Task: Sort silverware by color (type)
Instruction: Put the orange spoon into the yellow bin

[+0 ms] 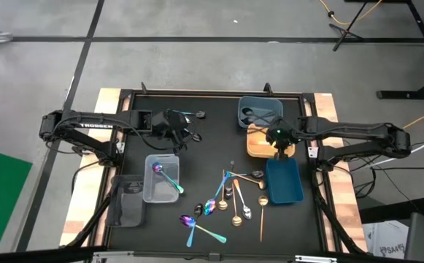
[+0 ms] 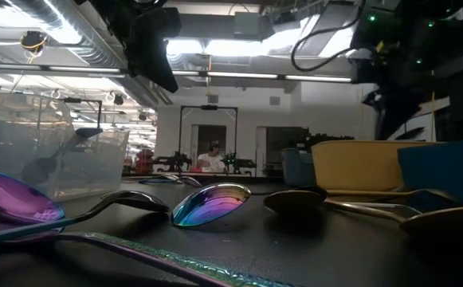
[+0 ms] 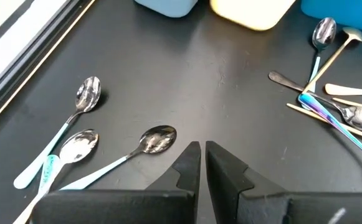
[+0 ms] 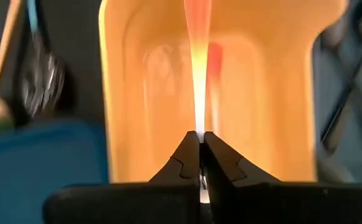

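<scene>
From above, the right gripper (image 1: pixel 279 145) hangs over the yellow tray (image 1: pixel 257 145) at the right of the black mat (image 1: pixel 212 120), between the grey-blue tray (image 1: pixel 260 111) behind it and the blue tray (image 1: pixel 284 181) in front. The left gripper (image 1: pixel 176 131) sits over the mat's far left part, with a few spoons just beyond it near the far edge. Most spoons (image 1: pixel 230 199) lie scattered at the near middle of the mat, well apart from both grippers. A purple spoon (image 1: pixel 165 177) lies in the clear tray (image 1: pixel 161 177), and a dark tray (image 1: pixel 130 199) sits left of that.

At table height, a rainbow spoon bowl (image 2: pixel 211 204) faces the camera, a purple one (image 2: pixel 12 203) lies at the left, and gold spoons (image 2: pixel 351 207) lie to the right before the yellow tray and blue tray. Both arms show only as dark shapes overhead.

The left wrist view shows its fingers (image 3: pixel 188 167) nearly pressed together, with a thin slit and nothing between them. Three silver spoons with pale blue handles (image 3: pixel 81 146) lie on the mat just ahead of them; a crossed pile lies farther off to one side.

The right wrist view shows its fingers (image 4: pixel 215 163) pinching a thin orange handle (image 4: pixel 197 62), which stands straight out from the tips over the inside of the yellow tray.
</scene>
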